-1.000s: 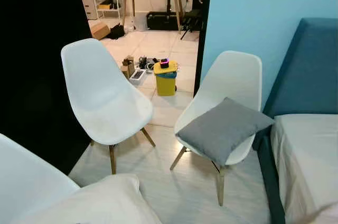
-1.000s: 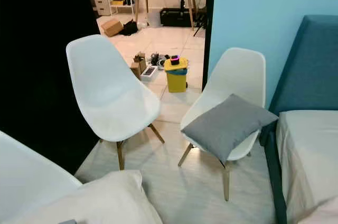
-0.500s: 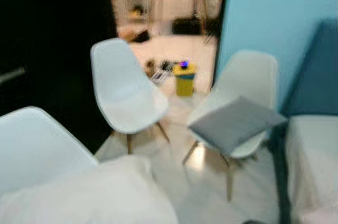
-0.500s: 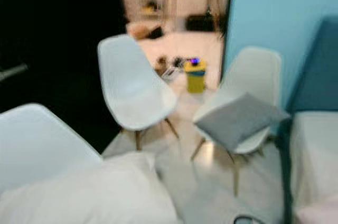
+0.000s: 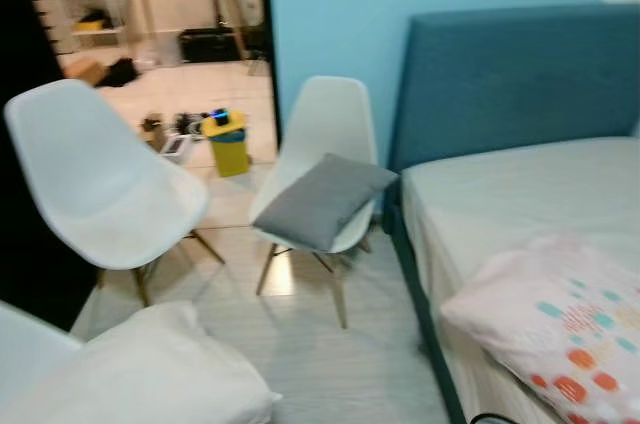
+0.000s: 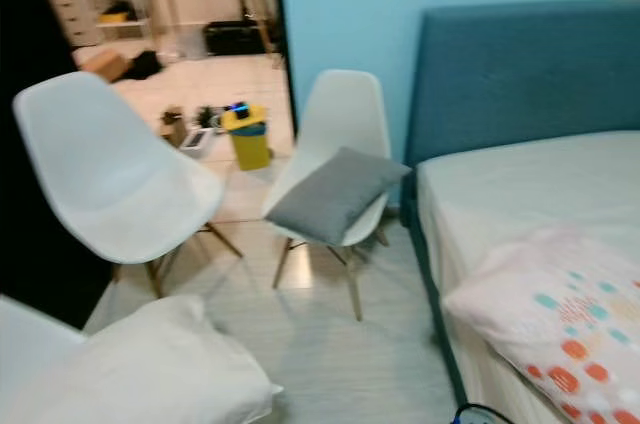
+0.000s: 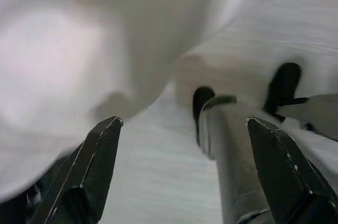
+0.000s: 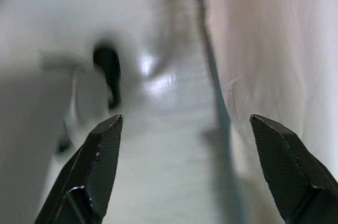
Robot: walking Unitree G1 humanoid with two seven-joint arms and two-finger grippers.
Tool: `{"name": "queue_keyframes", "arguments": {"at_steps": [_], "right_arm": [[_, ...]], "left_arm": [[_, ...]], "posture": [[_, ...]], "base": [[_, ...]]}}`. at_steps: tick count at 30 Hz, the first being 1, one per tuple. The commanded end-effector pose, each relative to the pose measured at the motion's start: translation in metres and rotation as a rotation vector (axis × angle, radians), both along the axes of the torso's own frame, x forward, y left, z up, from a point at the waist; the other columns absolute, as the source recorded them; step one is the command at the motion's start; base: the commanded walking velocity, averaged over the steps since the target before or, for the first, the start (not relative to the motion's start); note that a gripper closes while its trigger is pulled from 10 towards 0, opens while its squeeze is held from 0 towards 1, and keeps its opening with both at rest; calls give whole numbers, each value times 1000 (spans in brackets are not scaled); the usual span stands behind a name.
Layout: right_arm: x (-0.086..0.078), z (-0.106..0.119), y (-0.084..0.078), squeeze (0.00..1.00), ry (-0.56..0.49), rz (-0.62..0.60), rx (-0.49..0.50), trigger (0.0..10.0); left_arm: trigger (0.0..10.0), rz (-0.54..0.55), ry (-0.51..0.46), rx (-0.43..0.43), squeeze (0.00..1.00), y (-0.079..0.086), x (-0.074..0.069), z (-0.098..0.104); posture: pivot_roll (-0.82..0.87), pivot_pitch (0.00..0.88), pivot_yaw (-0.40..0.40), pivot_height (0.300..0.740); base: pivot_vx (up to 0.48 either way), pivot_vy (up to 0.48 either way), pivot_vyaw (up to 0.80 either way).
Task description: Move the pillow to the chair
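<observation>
A grey pillow [image 5: 320,199] lies tilted on the seat of a white chair [image 5: 330,114] beside the bed. To its left stands a second white chair [image 5: 90,184] with a bare seat. Closest to me, a white pillow [image 5: 150,374] rests on a third white chair [image 5: 20,344] at the lower left. A pink pillow with coloured dots [image 5: 560,324] lies on the bed [image 5: 500,194]. My left gripper [image 7: 184,122] hangs open above the floor beside the white pillow [image 7: 79,49]. My right gripper [image 8: 186,119] hangs open over the floor next to the bed sheet [image 8: 274,49].
A dark blue headboard [image 5: 500,74] stands against the light blue wall. A yellow bin [image 5: 228,139] and small clutter sit in the doorway behind the chairs. Pale floor [image 5: 320,354] runs between the chairs and the bed frame.
The whole picture has swung to the right, so the camera has turned. More of the bed and the dotted pillow have come into view. The chairs and pillows have not moved.
</observation>
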State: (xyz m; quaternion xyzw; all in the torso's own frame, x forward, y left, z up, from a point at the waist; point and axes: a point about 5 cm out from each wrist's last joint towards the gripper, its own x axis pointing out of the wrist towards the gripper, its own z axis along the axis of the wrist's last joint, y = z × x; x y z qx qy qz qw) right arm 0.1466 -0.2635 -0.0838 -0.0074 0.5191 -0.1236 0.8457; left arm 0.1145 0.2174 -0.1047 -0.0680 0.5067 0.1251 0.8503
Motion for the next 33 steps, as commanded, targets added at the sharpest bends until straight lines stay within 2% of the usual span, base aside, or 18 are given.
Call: {"name": "queue_keyframes", "arguments": {"at_steps": [1, 2, 3, 7, 9, 11, 13, 14, 15, 22, 26, 33], "right_arm": [[13, 7, -3, 0, -77, -55, 16, 10000], [20, 10, -5, 0, -120, -98, 35, 10000], [20, 10, -5, 0, -120, -98, 35, 10000], [46, 30, -21, 0, -303, -310, 106, 10000], [52, 36, -27, 0, -360, -373, 132, 10000], [52, 36, -27, 0, -360, -373, 132, 10000], [59, 43, -33, 0, -437, -444, 184, 10000], [59, 43, -33, 0, -437, -444, 184, 10000], [64, 50, -38, 0, -510, -513, 238, 10000], [67, 54, -44, 0, -578, -602, 290, 10000], [61, 54, -50, 0, -618, -721, 330, 10000], [56, 52, -53, 0, -637, -772, 348, 10000]], "left_arm": [[10000, -12, -28, 1, 0, 0, 7, 2], [10000, -14, -34, 0, 0, 0, 9, 3], [10000, -14, -34, 0, 0, 0, 9, 3], [10000, -28, -60, -3, 0, -2, 17, 5], [10000, -30, -74, -4, 0, -3, 22, 7], [10000, -30, -74, -4, 0, -3, 22, 7], [10000, -27, -100, -9, 0, -3, 29, 9], [10000, -27, -100, -9, 0, -3, 29, 9], [10000, -17, -136, -17, 0, -3, 37, 13], [10000, -5, -192, -32, 0, -4, 49, 18], [10000, -8, -268, -44, 0, -6, 68, 27], [10000, -31, -284, -52, 0, -10, 72, 29]], "posture": [[64, 0, 22, 739], [57, 0, 26, 739], [57, 0, 26, 739], [51, 0, 32, 739], [49, 0, 33, 739], [49, 0, 33, 739], [47, 0, 35, 739], [47, 0, 35, 739], [46, 0, 36, 739], [40, 0, 39, 739], [30, 0, 44, 739], [18, 0, 53, 739]], "base": [[0, 0, -769], [0, 0, -769], [0, 0, -769], [0, 0, -770], [0, 0, -769], [0, 0, -769], [0, 0, -769], [0, 0, -769], [0, 0, -769], [0, 0, -769], [0, 0, -769], [0, 0, -769]]}}
